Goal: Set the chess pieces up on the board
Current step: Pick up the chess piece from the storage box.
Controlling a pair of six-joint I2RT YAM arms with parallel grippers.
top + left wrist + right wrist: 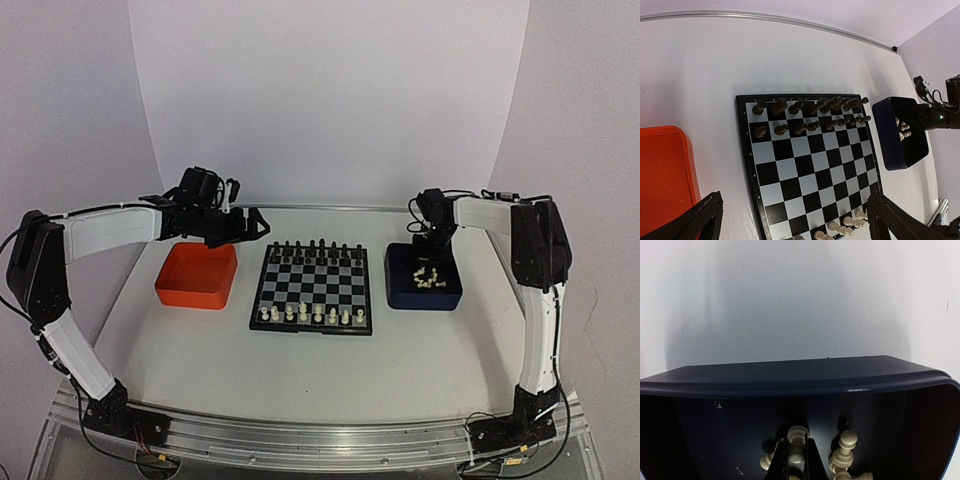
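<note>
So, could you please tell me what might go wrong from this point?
1. The right pincer appears to pinch a cream piece down inside the dark blue tray. The piece is tiny and rounded, so it may slip on lifting.
2. Other loose pieces lie right beside it and could be dragged or knocked.
3. The standing cream pieces already crowd the near row of the board, so setting one more there could topple a neighbour.

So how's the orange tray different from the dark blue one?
The orange tray sits left of the chessboard; the dark blue tray sits right of it. The orange tray looks empty, while the dark blue tray holds cream-white chess pieces. Both are small, open, rectangular trays.
</note>
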